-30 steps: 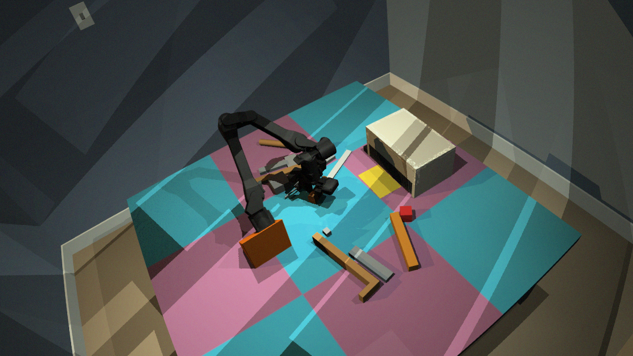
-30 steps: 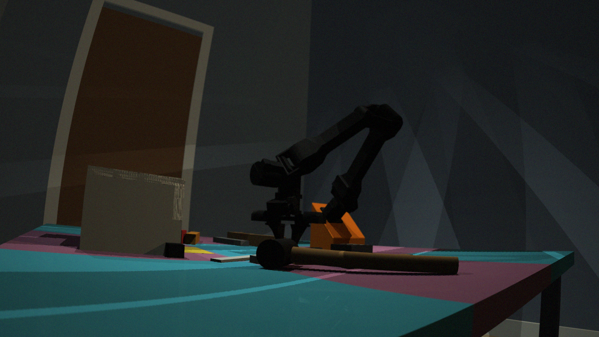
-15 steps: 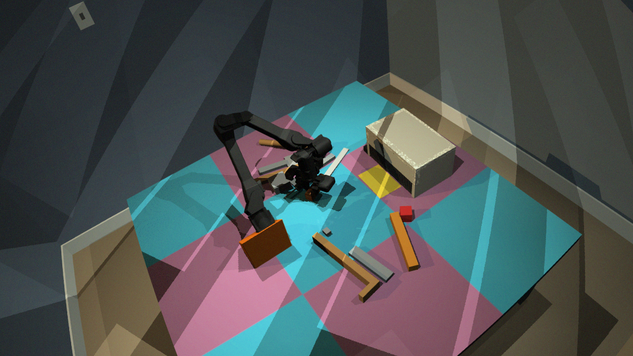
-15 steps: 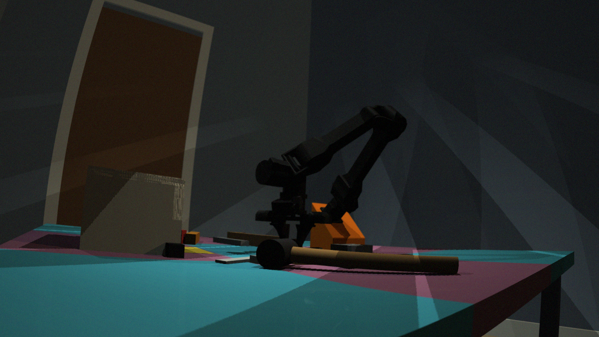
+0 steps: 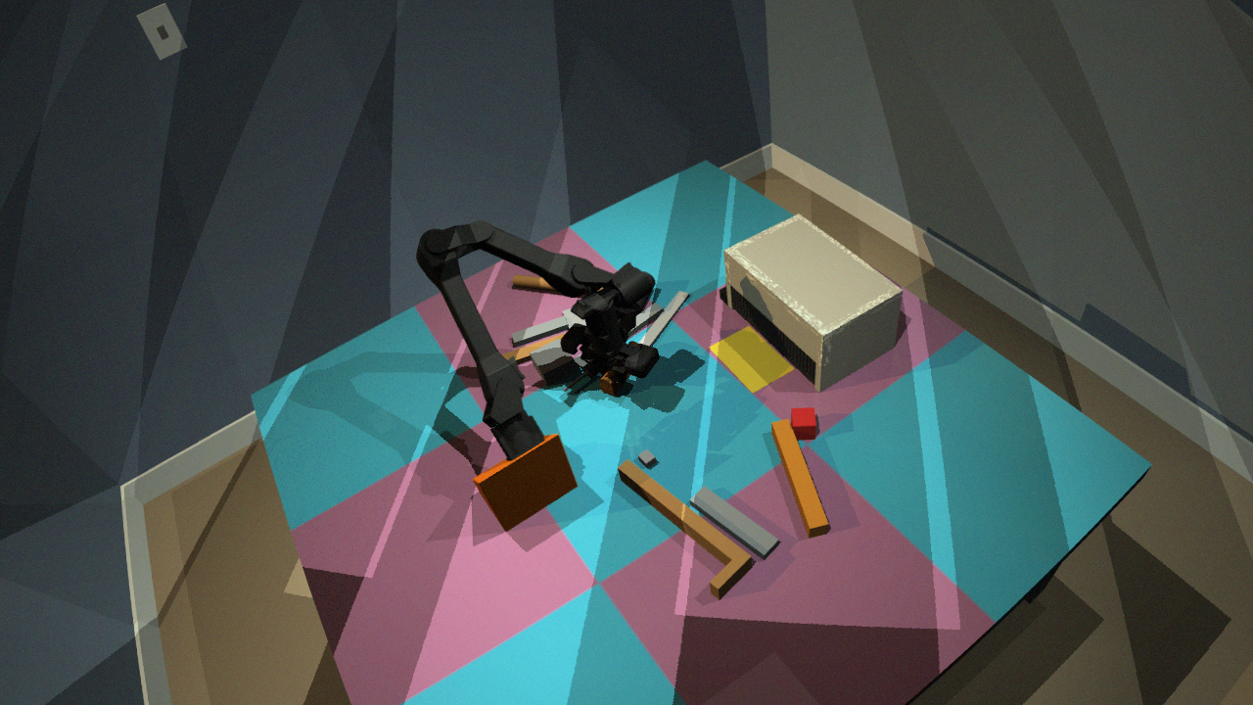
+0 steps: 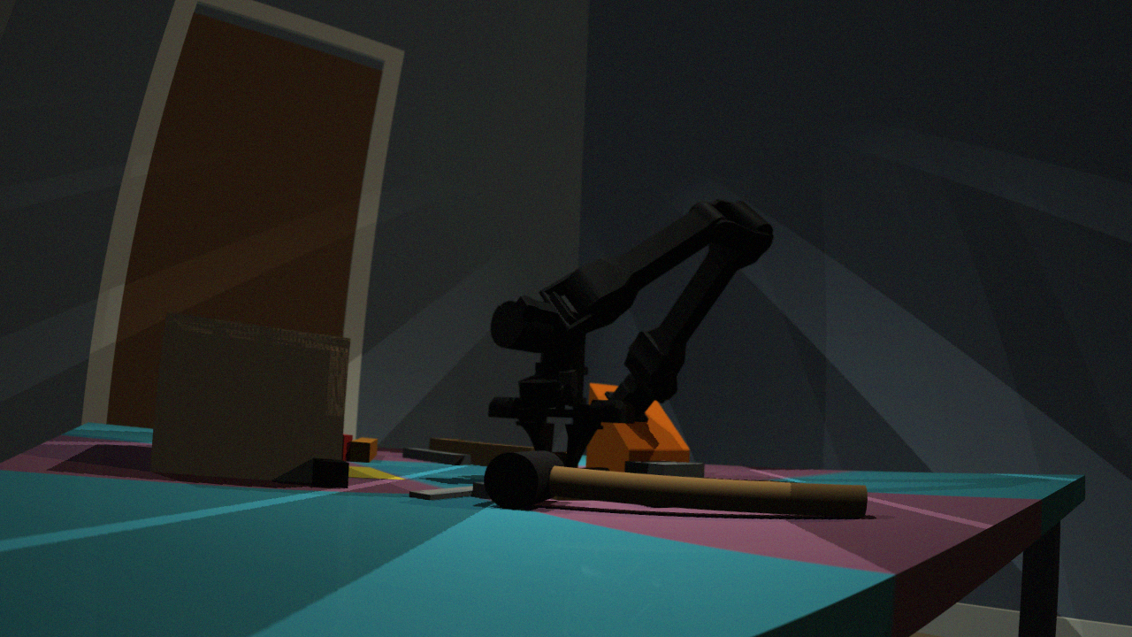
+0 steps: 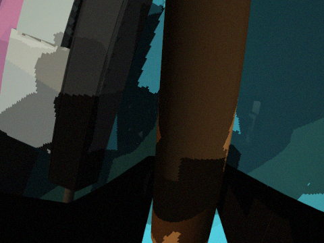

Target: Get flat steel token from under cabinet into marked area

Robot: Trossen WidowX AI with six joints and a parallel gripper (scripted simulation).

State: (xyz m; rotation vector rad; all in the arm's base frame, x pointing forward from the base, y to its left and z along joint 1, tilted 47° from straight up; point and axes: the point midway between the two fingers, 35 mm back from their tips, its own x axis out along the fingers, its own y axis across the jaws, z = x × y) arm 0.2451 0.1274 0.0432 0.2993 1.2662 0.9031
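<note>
My gripper (image 5: 608,371) (image 6: 563,453) (image 7: 183,166) is shut on the round brown wooden handle (image 5: 610,384) (image 7: 199,84) of a tool, left of the marked area and low over the table. A long flat pale strip (image 5: 668,317) (image 6: 443,493), seemingly the tool's blade, points up and right in the top view. Its join with the handle is hidden behind the gripper. The cabinet (image 5: 814,271) (image 6: 245,395) stands at the right, with dark vent slots along its low front. The yellow marked area (image 5: 751,359) (image 6: 371,472) lies before it. The token cannot be made out.
A mallet (image 6: 712,491) lies beyond the gripper. A grey block (image 5: 550,360) and a grey bar (image 5: 535,331) lie beside the gripper. A red cube (image 5: 803,422), an orange bar (image 5: 799,478), a wooden L-shaped stick (image 5: 678,508), another grey bar (image 5: 734,523) and a small grey cube (image 5: 647,458) lie nearer.
</note>
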